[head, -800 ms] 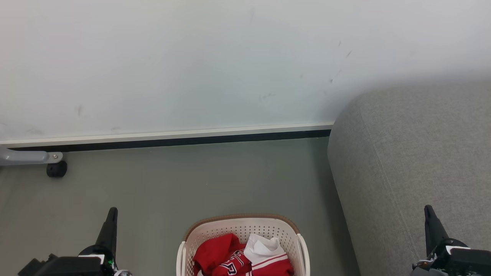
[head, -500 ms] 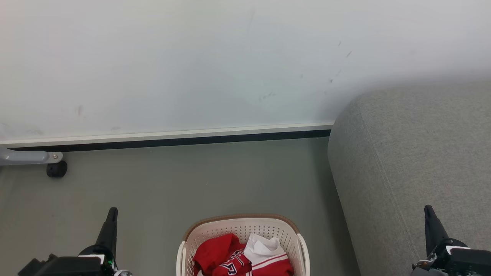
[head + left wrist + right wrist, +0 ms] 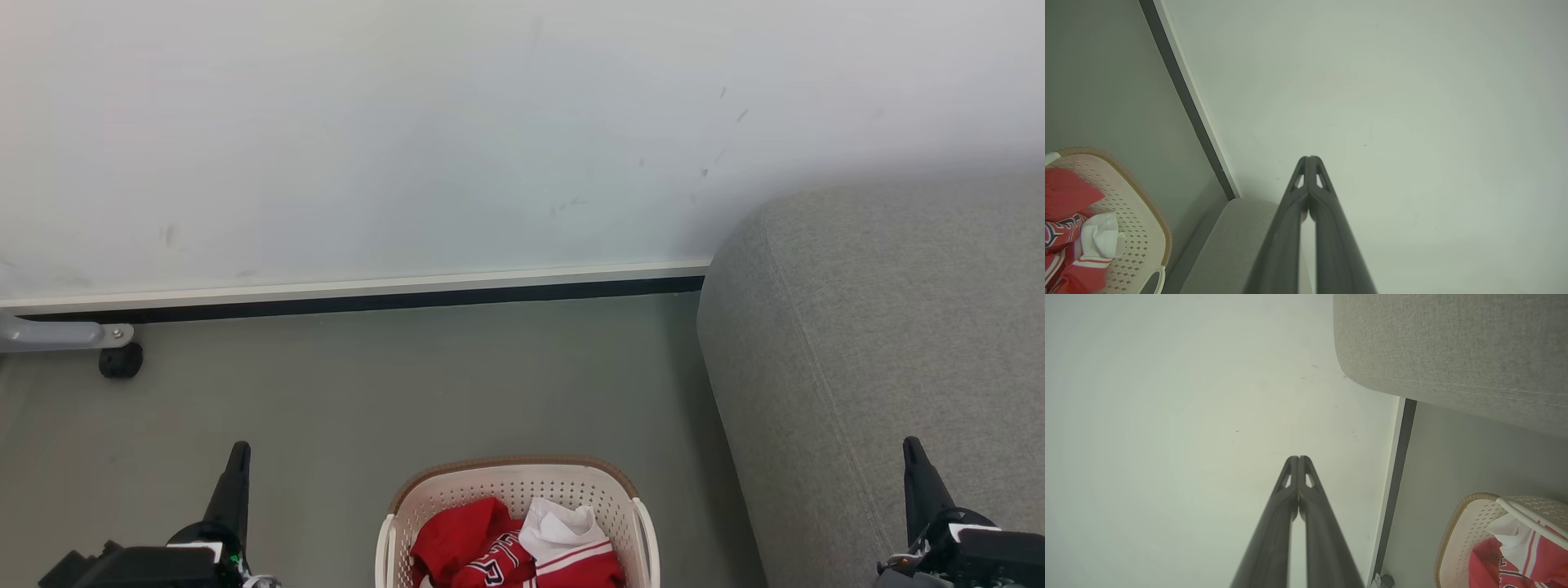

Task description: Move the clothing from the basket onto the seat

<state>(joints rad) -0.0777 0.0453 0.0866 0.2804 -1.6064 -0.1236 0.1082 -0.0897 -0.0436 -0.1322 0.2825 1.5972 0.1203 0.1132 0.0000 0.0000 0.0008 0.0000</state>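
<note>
Head view: clothing (image 3: 506,554) heaped in the basket (image 3: 514,462) on the floor (image 3: 408,392), just left of the seat (image 3: 882,343), so the carry looks short. Left gripper (image 3: 238,457) and right gripper (image 3: 914,453) flank the basket, apart from it, tips up; probably a rest pose. Left wrist view: jaws pressed together, empty, aimed at the wall (image 3: 1412,102). Right wrist view: likewise pressed together, holding nothing.

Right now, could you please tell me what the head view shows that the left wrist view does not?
The head view adds a grey metal leg with a black caster and the right gripper. The left wrist view adds the left gripper, fingertips shut, seen close. Both share the cream perforated plastic basket, the red white-striped clothing in it, the grey fabric sofa seat and the white wall.
</note>
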